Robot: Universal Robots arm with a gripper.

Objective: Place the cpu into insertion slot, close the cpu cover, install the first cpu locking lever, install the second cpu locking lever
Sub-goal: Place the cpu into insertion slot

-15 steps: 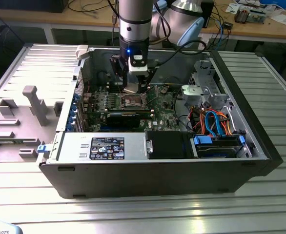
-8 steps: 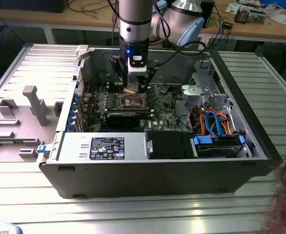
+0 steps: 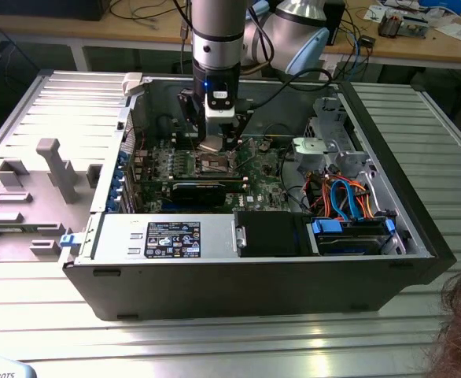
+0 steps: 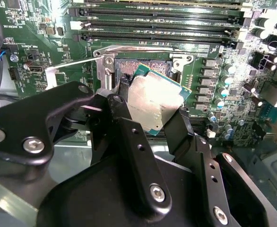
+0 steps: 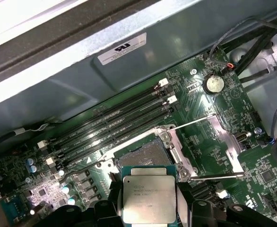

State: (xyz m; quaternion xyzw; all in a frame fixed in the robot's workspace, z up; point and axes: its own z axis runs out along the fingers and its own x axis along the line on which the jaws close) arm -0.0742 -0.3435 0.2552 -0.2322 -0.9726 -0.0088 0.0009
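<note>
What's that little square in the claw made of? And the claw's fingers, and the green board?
Cpu: dull silver-grey top with a soft sheen, likely metal; its green edge looks like circuit-board laminate. Claw fingers: matte black with screw heads, perhaps coated metal or plastic. Board: glossy green laminate, apparently.

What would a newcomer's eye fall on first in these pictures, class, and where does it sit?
The silver cpu stands out first, held by the black gripper close over the open insertion slot. Around it spreads the green board, inside the open computer case seen in the exterior view.
</note>
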